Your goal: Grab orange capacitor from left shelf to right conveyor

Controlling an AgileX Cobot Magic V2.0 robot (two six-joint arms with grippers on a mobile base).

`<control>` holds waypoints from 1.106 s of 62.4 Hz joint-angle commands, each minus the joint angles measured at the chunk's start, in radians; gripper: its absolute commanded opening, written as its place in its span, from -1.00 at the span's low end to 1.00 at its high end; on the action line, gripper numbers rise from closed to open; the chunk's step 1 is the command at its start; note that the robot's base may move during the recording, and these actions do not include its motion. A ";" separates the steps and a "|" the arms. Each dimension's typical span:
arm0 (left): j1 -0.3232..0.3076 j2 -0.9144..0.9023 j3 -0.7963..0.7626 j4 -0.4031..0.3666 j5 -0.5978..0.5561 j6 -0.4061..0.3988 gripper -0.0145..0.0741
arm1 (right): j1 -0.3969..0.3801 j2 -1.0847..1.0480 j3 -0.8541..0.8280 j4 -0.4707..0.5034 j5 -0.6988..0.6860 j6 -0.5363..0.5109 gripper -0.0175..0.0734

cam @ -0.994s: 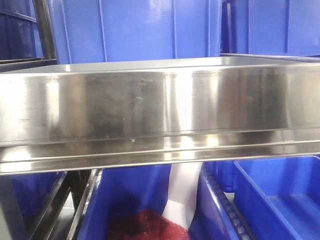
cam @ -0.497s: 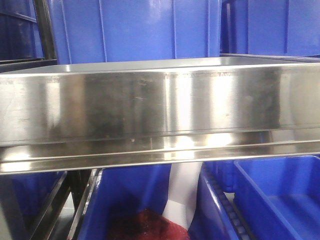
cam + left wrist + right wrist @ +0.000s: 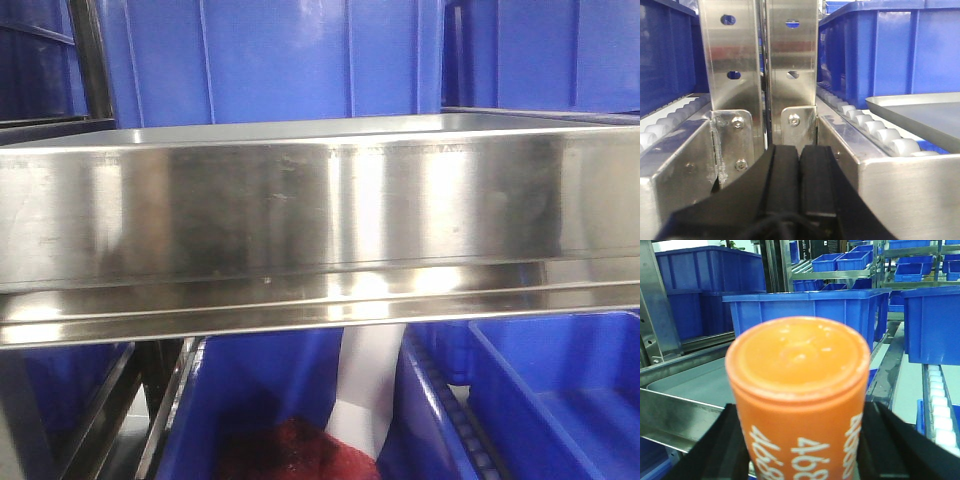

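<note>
The wide shiny stainless-steel shelf tray fills the front view, with tall blue plastic bins behind it. The can-shaped orange capacitor with white numerals is held with its round end toward the wrist camera in the right pincer, clamped at its sides and apparently clear of the shelf. The left pincer has its jaws pressed together on nothing. The conveyor is in view from both wrists. Carried there, the smooth cylinder could slide in the grip or clip a bin.

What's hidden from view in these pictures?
Front view: inside of the shiny stainless-steel shelf tray, hidden behind its tall front lip.
Right wrist view: lower end of the orange cylindrical capacitor, cut off by the bottom edge.
</note>
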 commanded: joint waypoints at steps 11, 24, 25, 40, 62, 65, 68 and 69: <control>-0.004 0.010 -0.006 -0.005 -0.090 0.000 -0.91 | 0.001 0.021 -0.025 -0.013 -0.098 -0.009 -0.49; -0.004 0.010 -0.006 -0.005 -0.090 0.000 -0.91 | 0.001 0.021 -0.025 -0.013 -0.098 -0.009 -0.49; -0.004 0.010 -0.006 -0.005 -0.090 0.000 -0.91 | 0.001 0.021 -0.025 -0.013 -0.098 -0.009 -0.49; -0.004 0.010 -0.006 -0.005 -0.090 0.000 -0.91 | 0.001 0.021 -0.025 -0.013 -0.098 -0.009 -0.49; -0.004 0.010 -0.006 -0.005 -0.090 0.000 -0.91 | 0.001 0.021 -0.025 -0.013 -0.098 -0.009 -0.49; -0.004 0.010 -0.006 -0.005 -0.090 0.000 -0.91 | 0.001 0.021 -0.025 -0.013 -0.098 -0.009 -0.49; -0.004 0.010 -0.006 -0.005 -0.090 0.000 -0.91 | 0.001 0.021 -0.025 -0.013 -0.098 -0.009 -0.49; -0.004 0.010 -0.006 -0.005 -0.090 0.000 -0.91 | 0.001 0.021 -0.025 -0.013 -0.098 -0.009 -0.49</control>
